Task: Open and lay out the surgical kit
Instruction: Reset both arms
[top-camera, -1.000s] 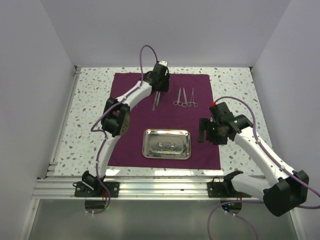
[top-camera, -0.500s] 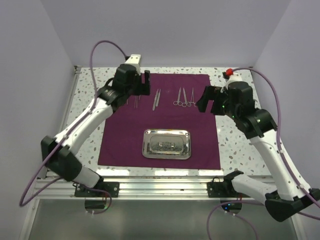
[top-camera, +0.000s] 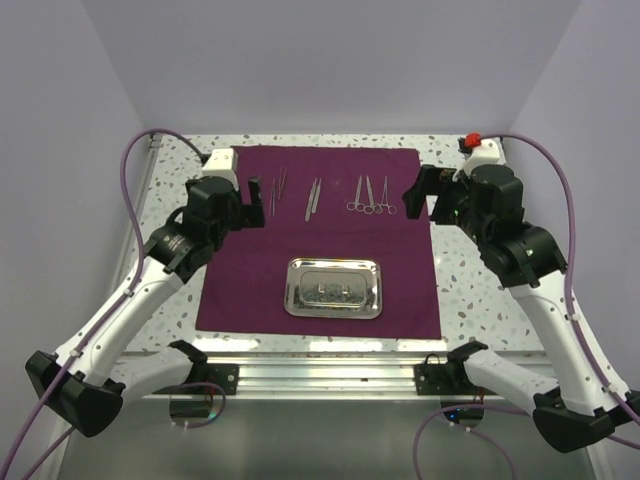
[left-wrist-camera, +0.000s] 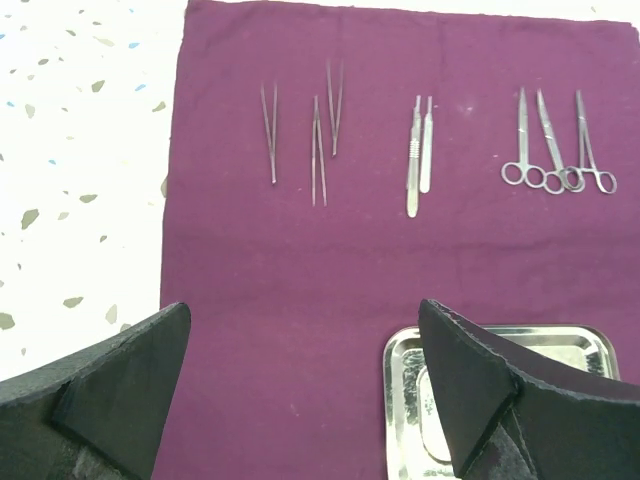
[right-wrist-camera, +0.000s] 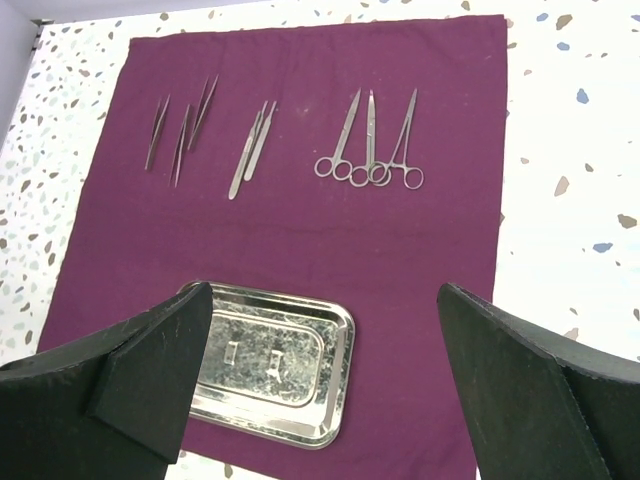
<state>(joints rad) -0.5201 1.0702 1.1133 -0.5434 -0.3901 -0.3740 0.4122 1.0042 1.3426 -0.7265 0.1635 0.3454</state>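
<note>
the layout is judged to be all but finished, so the step in hand is best done with restraint: both arms are to be kept high and off to the sides, so that no finger snags the cloth wrap (top-camera: 400, 285) or nudges a placed tool. the left gripper (left-wrist-camera: 303, 320) is seen spread wide with nothing between its fingers, and the right gripper (right-wrist-camera: 325, 300) is likewise wide and empty. if tidying is wanted, the ring-handled forceps (right-wrist-camera: 370, 150) could be parted, since their rings touch and seem to overlap. they should be approached from straight above, with the jaws narrowed first, and taken at the shank, not the rings. the cloth should not be pinched along with the metal. the kit is laid open in the middle of the speckled table (top-camera: 470, 290). the dark purple wrap is spread flat, with only faint creases. along its far half a row is formed: thin tweezers (left-wrist-camera: 319, 150) at the left, two flat straight handles (left-wrist-camera: 420, 150) lying close together in the middle, and the three forceps at the right. the shiny steel tray (top-camera: 375, 290) is set on the near half, well apart from the row, and no instrument can be made out in it.
</note>
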